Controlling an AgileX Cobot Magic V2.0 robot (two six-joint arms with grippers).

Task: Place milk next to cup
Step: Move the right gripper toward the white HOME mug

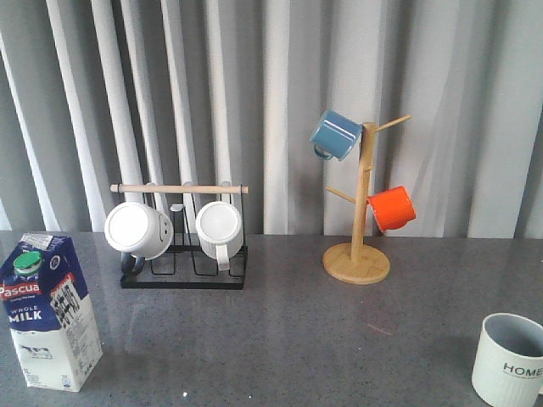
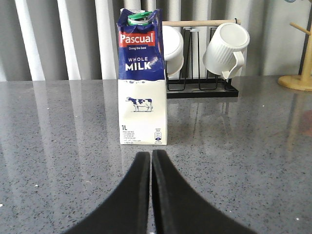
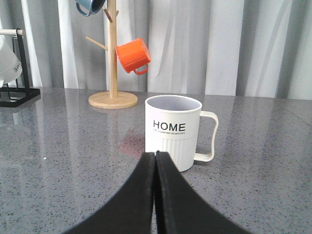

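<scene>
Grey curtains hang behind a speckled grey table (image 1: pixel 288 339); you've got the milk (image 1: pixel 49 309) upright at the front-left edge, cap on, and the cup (image 1: pixel 509 360) upright far front-right w/ HOME facing you, so the two sit well apart; carton hasn't been picked up yet. Left gripper (image 2: pixel 150 161) points straight at the carton's face, just short of it, fingers pressed together & empty; right gripper (image 3: pixel 156 161) likewise closed on nothing, aimed at the cup. You'll prob. need the left jaws spread before reaching; tall carton could tip if nudged.
</scene>
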